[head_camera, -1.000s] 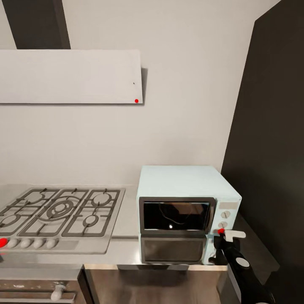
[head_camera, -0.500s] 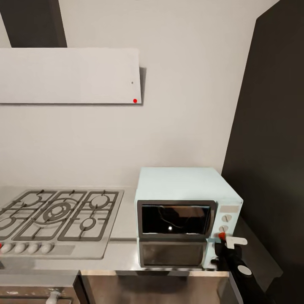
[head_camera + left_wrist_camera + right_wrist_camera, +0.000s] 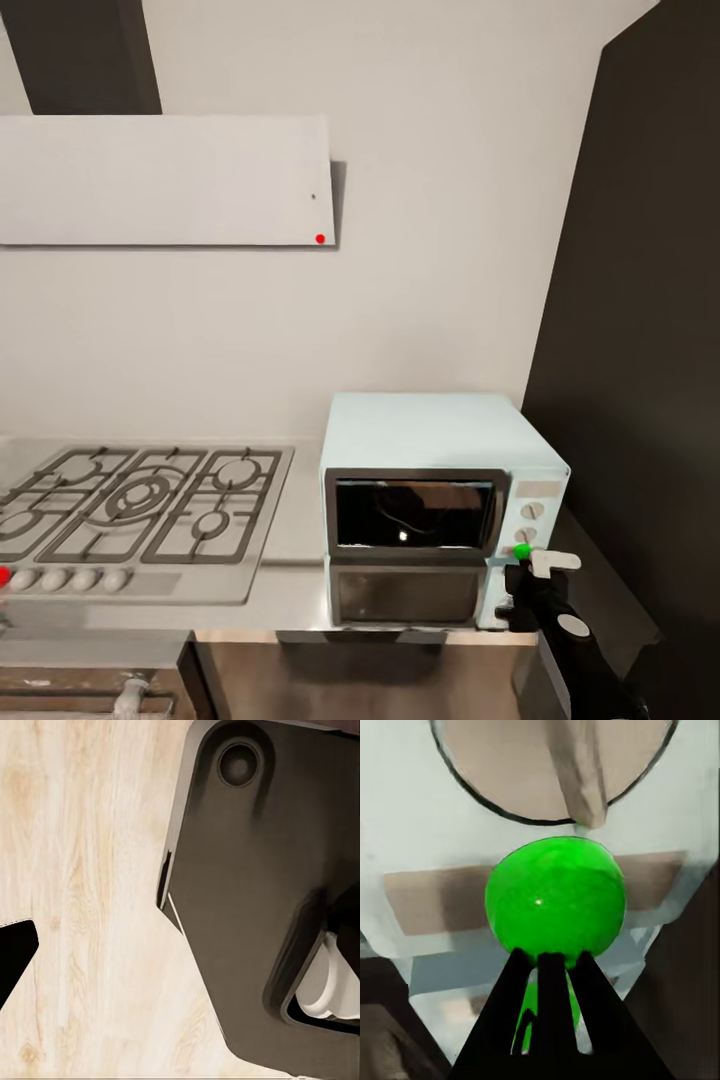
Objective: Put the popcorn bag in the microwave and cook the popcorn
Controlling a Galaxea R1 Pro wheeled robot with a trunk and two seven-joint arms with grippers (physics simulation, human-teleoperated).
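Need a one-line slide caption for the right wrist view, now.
Right tool, closed, touching the green dot on the microwave front, below a round knob.

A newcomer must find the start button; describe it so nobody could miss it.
Find the pale mint-blue microwave on the steel countertop, right of the gas hob. Down its right-hand panel sit two grey round knobs; just below them is the small bright green dot, the only green thing there.

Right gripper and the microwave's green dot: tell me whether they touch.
Touching. In the right wrist view the fingertips of the right gripper press against the green dot with no gap; the head view shows it at the microwave's dot.
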